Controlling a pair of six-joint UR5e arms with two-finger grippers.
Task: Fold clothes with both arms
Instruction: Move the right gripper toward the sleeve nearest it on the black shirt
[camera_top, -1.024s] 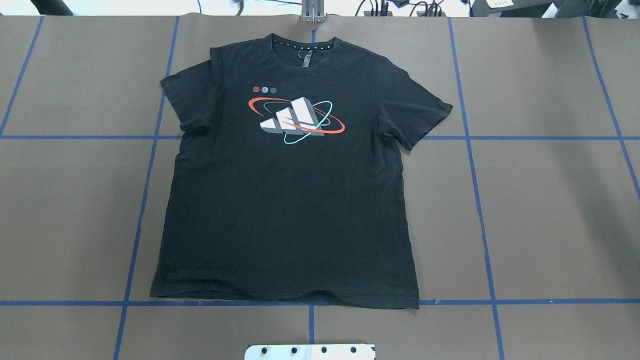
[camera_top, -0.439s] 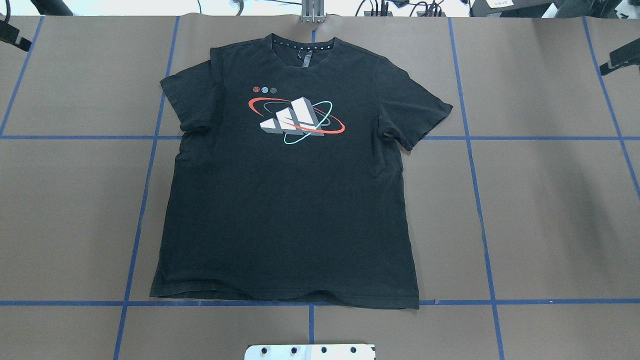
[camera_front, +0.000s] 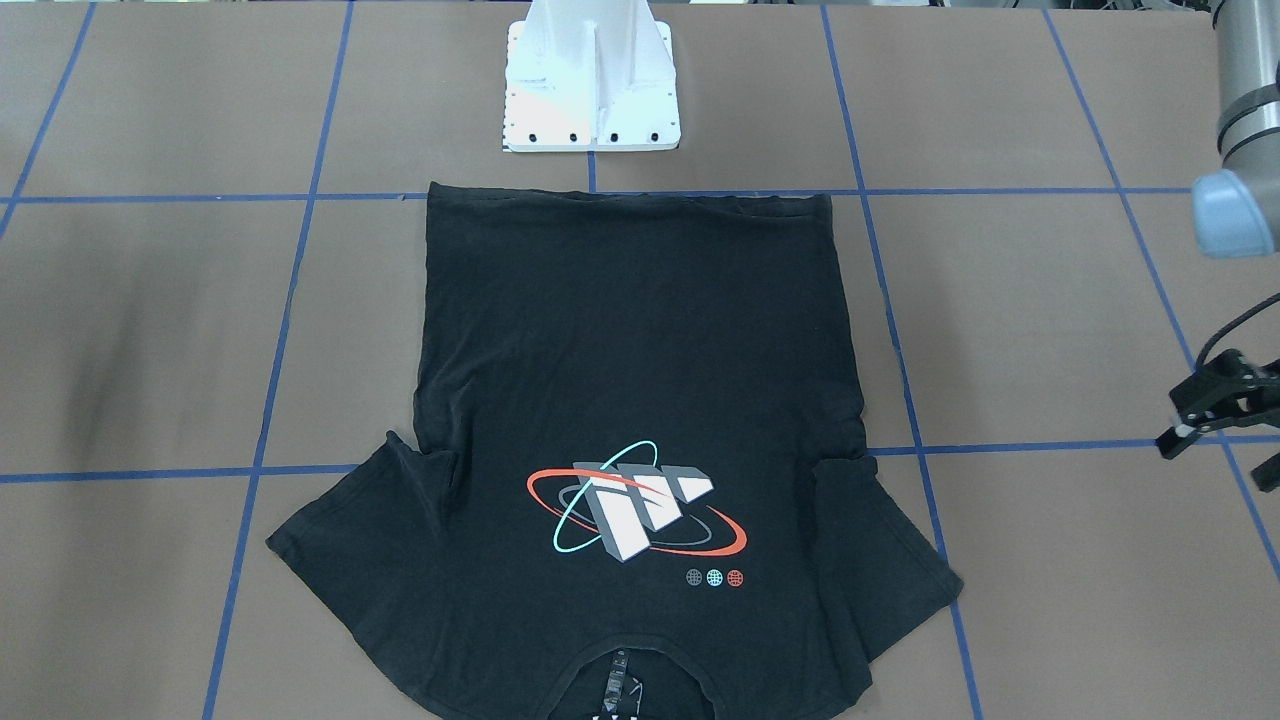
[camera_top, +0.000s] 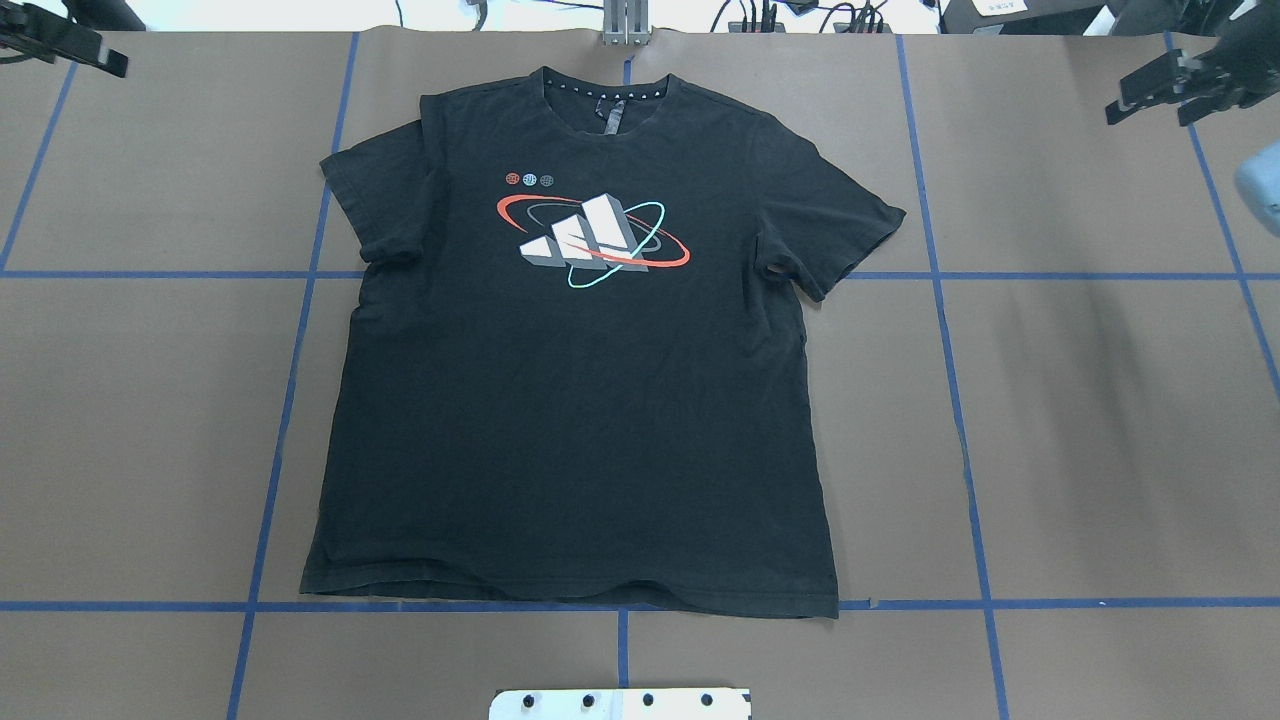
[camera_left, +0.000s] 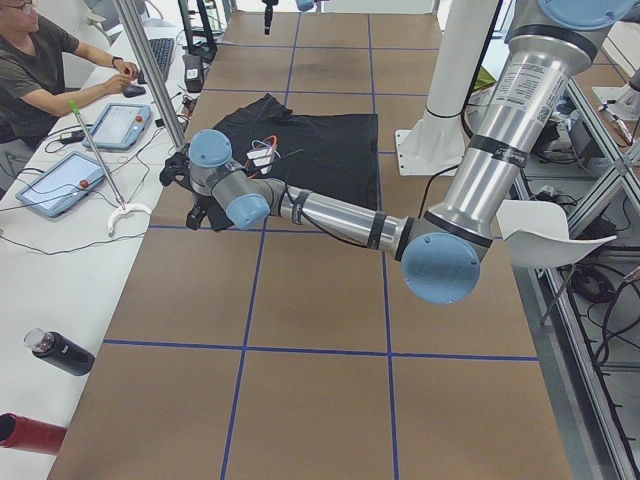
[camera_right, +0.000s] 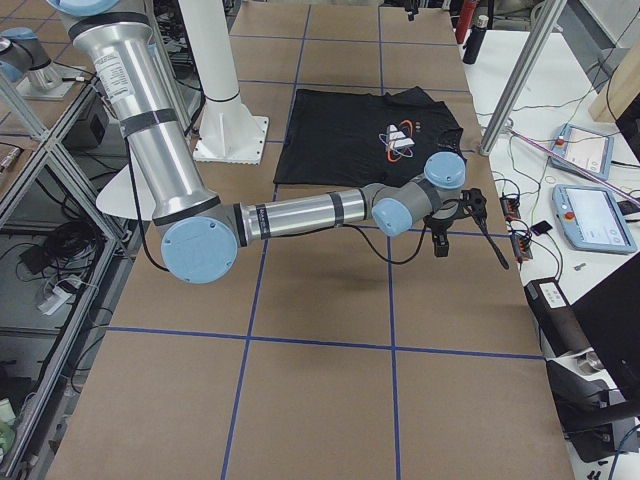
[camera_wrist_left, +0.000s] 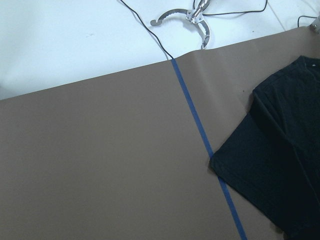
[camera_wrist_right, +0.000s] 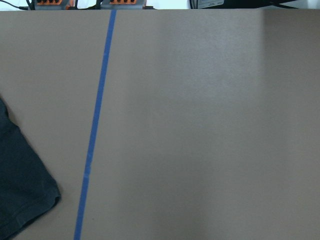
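Observation:
The black T-shirt (camera_top: 580, 400) lies flat on the brown table with its chest logo (camera_top: 592, 240) facing up. Its collar is at the far edge and its hem is near the robot. It shows upside down in the front-facing view as the T-shirt (camera_front: 640, 340). My left gripper (camera_top: 95, 55) hovers over the far left corner, open and empty, also seen as the left gripper (camera_front: 1215, 462). My right gripper (camera_top: 1150, 112) hovers open and empty over the far right corner. Both are well clear of the sleeves. The left wrist view shows one sleeve (camera_wrist_left: 275, 150), and the right wrist view shows the other sleeve's corner (camera_wrist_right: 20, 200).
The white pedestal base (camera_front: 592, 80) stands just behind the hem. Blue tape lines (camera_top: 290, 380) grid the table. A person (camera_left: 35, 70) sits at the side bench with tablets, and bottles (camera_left: 60, 352) lie there. A metal stand with curved feet is past the table edge.
Both grippers have come into the overhead view from the far corners and moved inward towards the shirt. The shirt has not moved.

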